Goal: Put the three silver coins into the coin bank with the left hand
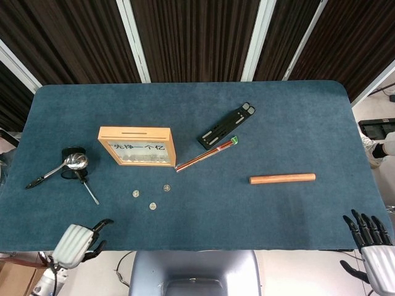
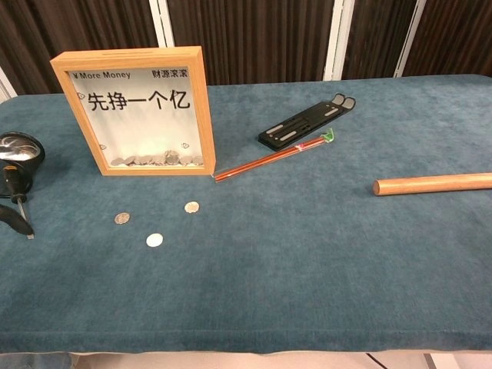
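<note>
We work on the blue table (image 1: 278, 123), which carries everything named below. No coin is lifted yet, so we judge the step in hand to be the first reach.

1. Coin bank (image 1: 136, 146): a wooden frame with a clear front, standing upright left of table centre. In the head view its top edge shows a narrow slot. In the chest view a low layer of coins lies along the bottom behind the pane; the rest of the interior is empty. We cannot count those coins.

2. Left hand (image 1: 77, 243): at the near table edge, about 8 o'clock from the coins. It holds nothing; the fingers appear partly curled, and we cannot tell more. The right hand (image 1: 370, 246) hovers at the near right corner, fingers spread, holding nothing.

3. The three silver coins: left coin (image 2: 122, 218), near coin (image 2: 154, 240) and right coin (image 2: 191, 207). All lie flat on the cloth, apart from one another, just at 6 o'clock from the bank.

Procedure: we advise taking the near coin first, descending from above. A flat coin on cloth is likely to slide, so we pinch at its edge, then turn it upright to match the slot.
</note>
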{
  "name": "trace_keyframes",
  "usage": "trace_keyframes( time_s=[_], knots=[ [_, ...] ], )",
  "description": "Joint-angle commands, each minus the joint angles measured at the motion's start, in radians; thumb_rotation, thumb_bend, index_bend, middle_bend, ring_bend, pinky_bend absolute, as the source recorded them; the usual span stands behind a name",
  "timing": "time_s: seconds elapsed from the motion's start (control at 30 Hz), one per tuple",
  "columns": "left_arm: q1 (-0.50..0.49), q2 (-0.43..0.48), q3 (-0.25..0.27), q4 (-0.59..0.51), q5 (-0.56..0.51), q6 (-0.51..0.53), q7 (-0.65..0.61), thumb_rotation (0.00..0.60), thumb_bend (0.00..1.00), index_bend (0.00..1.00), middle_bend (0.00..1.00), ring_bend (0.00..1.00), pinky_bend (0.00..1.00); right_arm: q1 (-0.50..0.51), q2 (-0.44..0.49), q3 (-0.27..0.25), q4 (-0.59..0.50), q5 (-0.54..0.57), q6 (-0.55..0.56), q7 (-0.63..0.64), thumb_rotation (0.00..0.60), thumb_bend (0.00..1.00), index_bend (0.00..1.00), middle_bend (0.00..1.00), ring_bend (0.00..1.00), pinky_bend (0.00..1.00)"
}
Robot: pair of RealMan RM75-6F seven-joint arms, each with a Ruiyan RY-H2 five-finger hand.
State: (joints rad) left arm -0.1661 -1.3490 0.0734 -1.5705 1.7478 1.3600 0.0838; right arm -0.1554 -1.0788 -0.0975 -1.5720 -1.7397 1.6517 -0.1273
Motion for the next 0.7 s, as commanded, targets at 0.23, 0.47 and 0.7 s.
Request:
trace_keyframes(
  time_s=[0.23,0.47,0.7],
  knots=[
    [-0.117,-0.22,-0.134,0.162,-0.15,-0.12,0.051,0.6,0.41,0.4,1.0,1.0,1.0,0.008,0.008,0.004,-0.012,0.014,-0.015,0.005,0.6,0.22,0.0,0.0,0.0,0.0],
    [-0.158,-0.346,-0.207,0.246,-0.275,-0.154,0.138,0.6,0.4,0.4,1.0,1.0,1.0,0.007,0.015,0.007,-0.009,0.025,-0.012,0.022,0.6,0.22,0.0,0.0,0.0,0.0],
    [-0.199,-0.434,-0.24,0.323,-0.353,-0.18,0.236,0.6,0.39,0.4,1.0,1.0,1.0,0.008,0.019,0.008,-0.009,0.032,-0.016,0.032,0.6,0.22,0.0,0.0,0.0,0.0]
  ],
)
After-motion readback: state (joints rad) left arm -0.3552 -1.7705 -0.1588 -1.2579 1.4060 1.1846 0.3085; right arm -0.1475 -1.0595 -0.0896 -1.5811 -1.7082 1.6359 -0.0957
